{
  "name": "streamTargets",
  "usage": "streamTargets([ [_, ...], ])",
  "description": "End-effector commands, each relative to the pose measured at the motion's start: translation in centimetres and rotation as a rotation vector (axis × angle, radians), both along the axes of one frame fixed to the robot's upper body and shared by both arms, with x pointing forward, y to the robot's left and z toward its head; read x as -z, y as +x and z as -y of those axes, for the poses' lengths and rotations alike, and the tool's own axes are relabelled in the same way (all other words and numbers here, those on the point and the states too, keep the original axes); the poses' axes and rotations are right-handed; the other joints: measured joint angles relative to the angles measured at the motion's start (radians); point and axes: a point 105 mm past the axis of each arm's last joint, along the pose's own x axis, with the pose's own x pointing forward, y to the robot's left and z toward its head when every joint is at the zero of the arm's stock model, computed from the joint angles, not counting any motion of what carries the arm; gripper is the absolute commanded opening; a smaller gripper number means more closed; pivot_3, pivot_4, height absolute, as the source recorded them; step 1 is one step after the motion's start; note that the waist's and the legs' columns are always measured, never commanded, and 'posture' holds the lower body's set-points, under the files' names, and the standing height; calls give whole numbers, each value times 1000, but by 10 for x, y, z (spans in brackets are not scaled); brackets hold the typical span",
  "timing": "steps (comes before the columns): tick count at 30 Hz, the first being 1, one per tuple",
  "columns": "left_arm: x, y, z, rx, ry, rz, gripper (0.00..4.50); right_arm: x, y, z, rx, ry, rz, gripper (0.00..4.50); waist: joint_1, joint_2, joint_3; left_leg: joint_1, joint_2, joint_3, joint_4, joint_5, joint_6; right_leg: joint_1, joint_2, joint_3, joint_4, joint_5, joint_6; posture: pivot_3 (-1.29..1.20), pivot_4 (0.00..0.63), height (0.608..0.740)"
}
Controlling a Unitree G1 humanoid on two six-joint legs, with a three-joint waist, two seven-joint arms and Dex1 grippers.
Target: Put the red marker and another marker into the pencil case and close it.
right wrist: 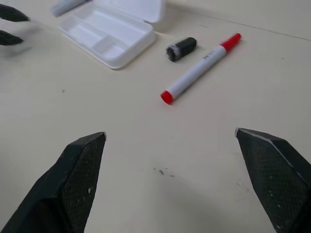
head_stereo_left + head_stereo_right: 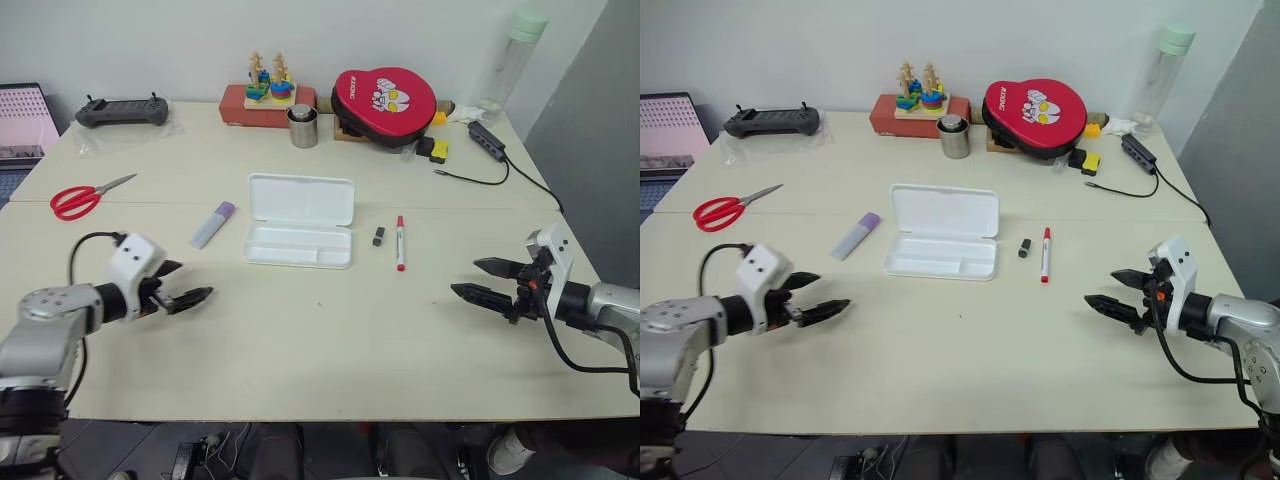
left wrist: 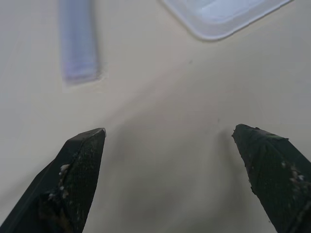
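Silver-grey arms carry white wrist housings, black looping cables and tapered black fingers [image 2: 190,297], seemingly textured.

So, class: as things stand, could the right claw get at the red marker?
Probably yes: the right claw is open, and bare table lies between it and the red marker.

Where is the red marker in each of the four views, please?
Left eye view: red marker right of the open pencil case.
Right eye view: again right of the case, beside the small black stub.
Left wrist view: not in it.
Right wrist view: upper middle, lying diagonally.
Shared landmark: the pencil case.
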Motion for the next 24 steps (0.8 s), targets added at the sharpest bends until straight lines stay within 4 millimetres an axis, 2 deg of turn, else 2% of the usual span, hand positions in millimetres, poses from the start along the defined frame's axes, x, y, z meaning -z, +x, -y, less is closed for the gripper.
streamTargets([
  [1, -12, 20, 27, 154, 22, 48, 4500, -35, -2, -28, -99, 38, 125, 4467, 0, 0, 0, 0, 0, 0, 4, 0, 0, 0, 0, 0, 4, 0, 0, 0, 150, 740],
  [4, -24, 36, 47, 254, -1, 65, 4500, -41, -2, -48, -147, 48, 161, 4467, 0, -2, -1, 1, 0, -1, 7, 1, 1, 0, 1, 0, 8, 1, 1, 0, 150, 740],
  [8, -30, 55, 66, 353, 31, 72, 4500, -45, 1, -65, -180, 50, 195, 4467, -1, -2, -1, 1, 0, -1, 9, 2, 2, 0, 1, 0, 9, 1, 2, 0, 150, 740],
  [13, -37, 62, 89, 478, 12, 36, 4500, -51, 3, -80, -206, 51, 234, 4467, -2, -2, -1, -2, -1, -2, 9, 1, 2, -2, 2, 0, 9, 1, 2, 0, 150, 740],
  [21, -11, 59, 95, 569, 105, -86, 4500, -55, 8, -96, -198, 44, 274, 4467, -6, -2, -1, -3, 0, -2, 8, 1, 2, -2, 2, -1, 10, 3, -2, 0, 150, 740],
  [22, -8, 60, 95, 569, 118, -94, 4125, -55, 8, -97, -196, 45, 276, 4500, -5, -2, -1, -3, 0, -2, 8, 1, 2, -2, 2, -1, 10, 3, -2, 0, 150, 740],
  [24, -2, 62, 93, 561, 152, -102, 3746, -56, 8, -99, -193, 50, 280, 4500, -4, -2, -1, -3, 0, -2, 9, 1, 2, -2, 2, -1, 10, 3, -2, 0, 150, 740],
])
